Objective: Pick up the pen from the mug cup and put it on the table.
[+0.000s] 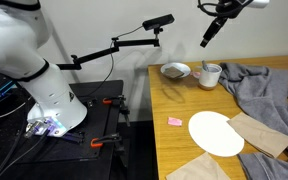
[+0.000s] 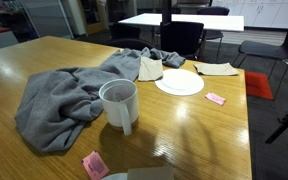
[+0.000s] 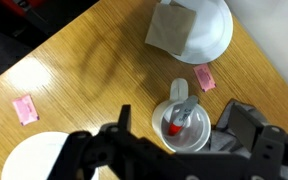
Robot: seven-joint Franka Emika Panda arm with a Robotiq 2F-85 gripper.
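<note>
An office: conference tables (image 2: 181,20) and chairs (image 2: 185,38) fill the background.

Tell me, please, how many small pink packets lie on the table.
2. One pink packet lies beside the white plate; the other lies near the bowl. More may be hidden under the grey cloth.

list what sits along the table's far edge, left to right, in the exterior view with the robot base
bowl → mug → grey cloth
</note>
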